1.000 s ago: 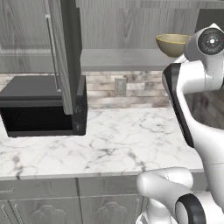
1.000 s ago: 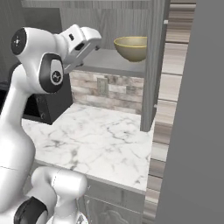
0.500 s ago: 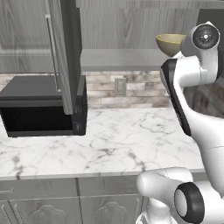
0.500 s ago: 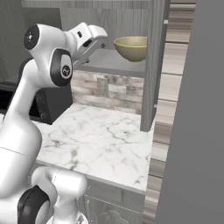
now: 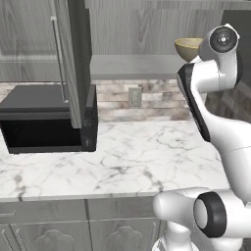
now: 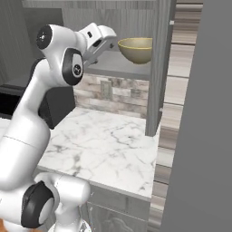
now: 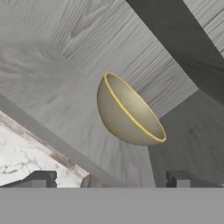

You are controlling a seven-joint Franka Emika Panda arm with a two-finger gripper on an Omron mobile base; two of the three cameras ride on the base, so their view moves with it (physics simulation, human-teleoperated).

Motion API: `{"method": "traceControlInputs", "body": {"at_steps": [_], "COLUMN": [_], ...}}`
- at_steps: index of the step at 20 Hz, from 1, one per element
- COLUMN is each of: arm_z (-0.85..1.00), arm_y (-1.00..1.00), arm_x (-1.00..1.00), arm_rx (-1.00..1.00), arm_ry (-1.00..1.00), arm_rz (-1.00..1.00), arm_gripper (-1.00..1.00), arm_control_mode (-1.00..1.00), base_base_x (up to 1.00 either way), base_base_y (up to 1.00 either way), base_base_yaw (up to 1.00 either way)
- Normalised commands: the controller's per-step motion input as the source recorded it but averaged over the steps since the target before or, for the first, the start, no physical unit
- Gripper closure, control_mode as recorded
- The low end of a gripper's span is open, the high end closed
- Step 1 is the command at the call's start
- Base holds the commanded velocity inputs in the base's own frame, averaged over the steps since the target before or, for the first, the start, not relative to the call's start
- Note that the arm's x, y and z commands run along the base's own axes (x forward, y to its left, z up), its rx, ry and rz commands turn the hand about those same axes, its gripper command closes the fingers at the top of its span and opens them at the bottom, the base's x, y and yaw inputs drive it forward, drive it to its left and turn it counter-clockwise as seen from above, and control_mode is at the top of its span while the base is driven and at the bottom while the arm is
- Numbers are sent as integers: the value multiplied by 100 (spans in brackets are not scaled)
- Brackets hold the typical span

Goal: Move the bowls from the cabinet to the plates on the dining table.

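Observation:
One olive-tan bowl [image 5: 188, 48] [image 6: 136, 49] stands upright on the grey shelf [image 5: 132, 66] [image 6: 118, 68] of the open cabinet, near its right end. In the hand view the bowl [image 7: 127, 112] appears tilted, straight ahead of the fingertips [image 7: 42, 178]. My gripper [image 6: 105, 43] [image 7: 110, 179] is open and empty. It hovers at shelf height just left of the bowl, a short gap away and not touching it. The plates and the dining table are out of view.
An open cabinet door [image 5: 73, 59] hangs at the left and another door [image 6: 161, 68] stands right of the bowl. A black microwave [image 5: 44, 120] sits on the marble counter [image 5: 127, 157] under the shelf. A tall grey panel [image 6: 204, 136] rises at the far right.
The arm has straightened up and carried the open gripper to the right, closer to the bowl. The bowl and the doors have stayed put.

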Motion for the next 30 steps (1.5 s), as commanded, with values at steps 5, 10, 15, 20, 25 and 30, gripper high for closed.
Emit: {"method": "traceControlInputs", "body": {"at_steps": [5, 10, 15, 20, 25, 30], "arm_z": [-2, 0, 0, -2, -4, -6], "arm_y": [-8, -10, -8, -7, -8, -8], "arm_x": [32, 30, 30, 30, 30, 30], "arm_rx": [0, 0, 0, 0, 0, 0], "arm_ry": [1, 2, 4, 2, 0, 0], "arm_rz": [0, -1, -1, -1, -1, 0], "arm_gripper": [-100, -100, -100, -100, -100, -100], "arm_control_mode": [-100, -100, -100, -100, -100, -100], "base_base_x": [0, 0, 0, 0, 0, 0], "base_base_y": [0, 0, 0, 0, 0, 0], "base_base_yaw": [0, 0, 0, 0, 0, 0]}}
